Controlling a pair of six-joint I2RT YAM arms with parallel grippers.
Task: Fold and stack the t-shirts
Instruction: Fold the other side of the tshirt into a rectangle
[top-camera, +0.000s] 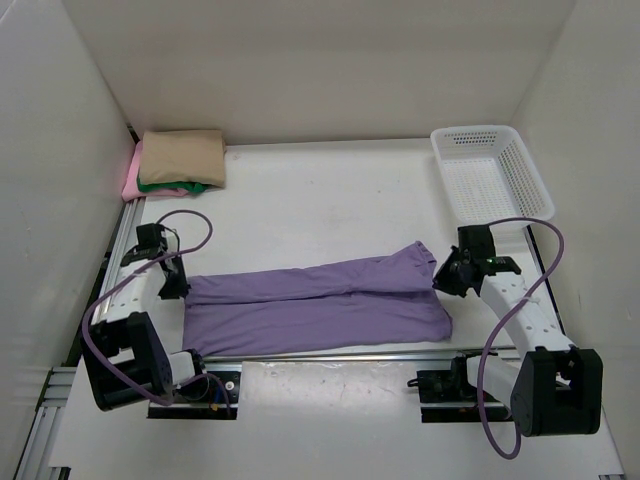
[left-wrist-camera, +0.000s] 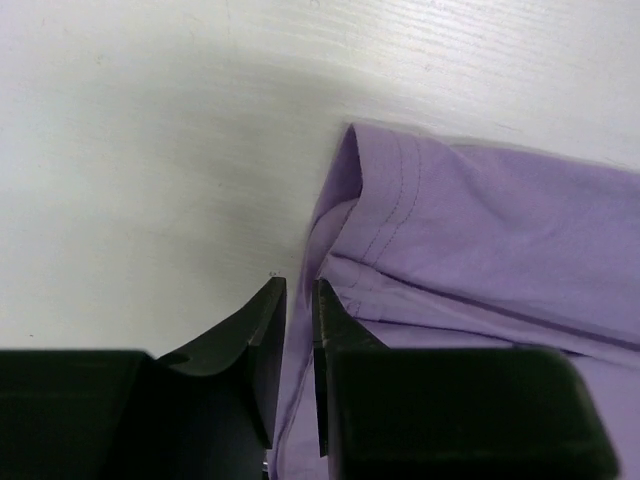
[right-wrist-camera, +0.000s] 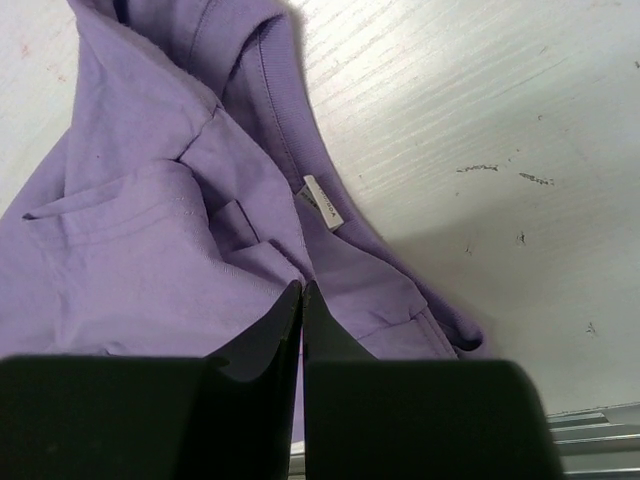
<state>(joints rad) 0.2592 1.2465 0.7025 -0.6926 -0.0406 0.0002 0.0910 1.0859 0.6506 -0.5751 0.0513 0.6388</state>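
The lavender t-shirt (top-camera: 320, 305) lies in a long, lengthwise-folded band across the near half of the bench (top-camera: 330, 190), running from 9 o'clock to 3 o'clock. The left claw (left-wrist-camera: 298, 285) sits at the stitched hem end with its jaws parted only a crack, and the cloth edge passes by the gap. The right claw (right-wrist-camera: 302, 285) is closed tight on bunched fabric near the collar and its label. The cloth looks light, limp and thin, so it will probably sag and crease if lifted from one point. Pinching both end corners should keep it flat. The tan t-shirt (top-camera: 183, 157) tops the stack at 10 o'clock, over the dark green t-shirt (top-camera: 170, 187) and the pink t-shirt (top-camera: 132, 178).
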